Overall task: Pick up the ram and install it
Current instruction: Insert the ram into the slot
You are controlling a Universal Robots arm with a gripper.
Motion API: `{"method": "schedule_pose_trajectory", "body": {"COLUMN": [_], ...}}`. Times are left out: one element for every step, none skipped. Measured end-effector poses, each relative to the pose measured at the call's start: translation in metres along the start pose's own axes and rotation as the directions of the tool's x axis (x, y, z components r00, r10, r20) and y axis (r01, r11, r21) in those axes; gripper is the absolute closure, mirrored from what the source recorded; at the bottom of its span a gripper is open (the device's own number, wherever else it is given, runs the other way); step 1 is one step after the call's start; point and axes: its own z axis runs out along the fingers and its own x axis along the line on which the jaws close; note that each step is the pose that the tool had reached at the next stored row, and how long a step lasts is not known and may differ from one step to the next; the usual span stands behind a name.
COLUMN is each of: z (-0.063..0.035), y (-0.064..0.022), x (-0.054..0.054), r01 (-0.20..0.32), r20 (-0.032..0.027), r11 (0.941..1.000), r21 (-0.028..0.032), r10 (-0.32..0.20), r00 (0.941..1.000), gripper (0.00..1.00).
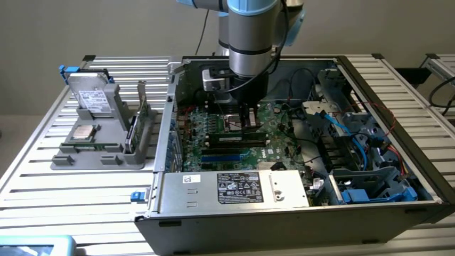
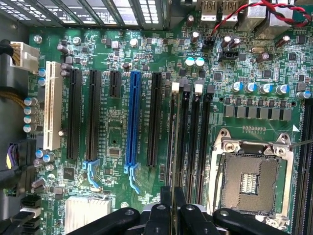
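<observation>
My gripper [image 1: 246,125] reaches down into the open computer case [image 1: 284,224], low over the green motherboard [image 1: 206,133]. In the wrist view the gripper [image 2: 173,210] is shut on the ram [image 2: 173,147]. The ram shows edge-on as a thin dark line running along the first of the black memory slots [image 2: 195,137]. In the exterior view the ram [image 1: 238,140] is a dark strip just under the fingers. Whether it sits fully in the slot I cannot tell.
The empty processor socket [image 2: 252,181] lies beside the memory slots, and a blue slot [image 2: 133,117] and black expansion slots lie on the other side. Cables [image 1: 355,138] fill the case towards the exterior view's right. A grey holder [image 1: 99,154] outside holds a drive [image 1: 92,98], a silver chip [image 1: 85,132] and a card [image 1: 142,122].
</observation>
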Motion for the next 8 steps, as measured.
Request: {"method": "schedule_pose_trajectory", "body": {"z": [0.0001, 0.0001, 0.0002, 0.0002, 0.0003, 0.0004, 0.0004, 0.0003], "y": [0.0, 0.0, 0.0, 0.0, 0.0, 0.0, 0.0, 0.0], "x": [0.0, 0.0, 0.0, 0.0, -0.0001, -0.0001, -0.0001, -0.0001], "r01": [-0.001, -0.001, -0.002, -0.003, -0.004, -0.005, -0.005, -0.005], "r20": [0.0001, 0.0001, 0.0002, 0.0003, 0.0004, 0.0004, 0.0003, 0.0003], "r11": [1.0, 1.0, 1.0, 1.0, 1.0, 1.0, 1.0, 1.0], "r21": [0.0001, 0.0, 0.0, -0.0001, -0.0001, -0.0001, -0.0002, -0.0003], "r10": [0.001, 0.001, 0.002, 0.003, 0.004, 0.005, 0.005, 0.005], "r00": [1.0, 1.0, 1.0, 1.0, 1.0, 1.0, 1.0, 1.0], "gripper": [0.86, 0.86, 0.86, 0.86, 0.86, 0.86, 0.86, 0.86]}}
